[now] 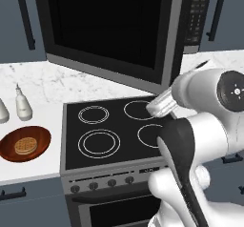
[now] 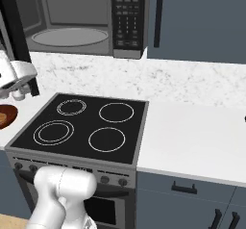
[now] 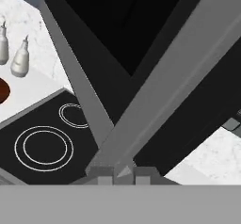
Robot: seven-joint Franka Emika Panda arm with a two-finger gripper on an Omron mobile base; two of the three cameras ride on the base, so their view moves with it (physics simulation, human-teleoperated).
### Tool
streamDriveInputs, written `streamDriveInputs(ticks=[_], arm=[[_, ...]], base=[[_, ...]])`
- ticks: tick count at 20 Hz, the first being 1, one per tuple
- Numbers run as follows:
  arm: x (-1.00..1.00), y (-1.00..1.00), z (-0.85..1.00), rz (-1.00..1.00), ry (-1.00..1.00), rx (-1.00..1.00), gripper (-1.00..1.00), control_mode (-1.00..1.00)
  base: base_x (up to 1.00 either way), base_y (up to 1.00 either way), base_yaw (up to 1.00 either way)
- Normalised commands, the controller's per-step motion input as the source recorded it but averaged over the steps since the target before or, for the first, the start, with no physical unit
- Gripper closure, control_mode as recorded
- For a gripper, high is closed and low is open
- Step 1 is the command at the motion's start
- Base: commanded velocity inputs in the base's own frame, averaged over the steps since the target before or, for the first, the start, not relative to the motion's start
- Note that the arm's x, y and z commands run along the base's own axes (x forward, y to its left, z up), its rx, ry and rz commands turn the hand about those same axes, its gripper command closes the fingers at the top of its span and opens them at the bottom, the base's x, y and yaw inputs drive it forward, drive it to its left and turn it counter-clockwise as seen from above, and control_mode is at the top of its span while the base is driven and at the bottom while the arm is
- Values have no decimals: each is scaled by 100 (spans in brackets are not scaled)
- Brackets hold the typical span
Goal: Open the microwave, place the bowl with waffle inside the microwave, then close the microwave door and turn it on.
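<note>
Microwave door: black frame, dark glass, grey trim. Cavity grey, keypad black w/ pale buttons. Bowl glossy reddish-brown; waffle golden-tan, grid pattern. Stove black w/ white rings. Counter white; backsplash white-grey marbled. Bottles white. Cabinets slate blue-grey.

A rendered home kitchen. A black stove with 4 rings and a row of knobs sits under a microwave, set between white marble tabletops with a marble backsplash. Blue-grey cabinets with dark handles hang above and below.
</note>
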Motion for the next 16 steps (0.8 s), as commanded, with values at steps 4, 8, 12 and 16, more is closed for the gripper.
streamDriveInputs(ticks=[4, 8, 12, 16], arm=[[-100, -13, 0, 0, -19, 2, 100, -100], [-100, -28, 5, 0, -5, 5, 100, -100], [-96, -65, 42, 0, 0, 14, 100, -100], [-21, -96, 54, 0, 16, 20, 100, -100]], base=[[0, 0, 0], [0, 0, 0], [0, 0, 0], [0, 0, 0]])
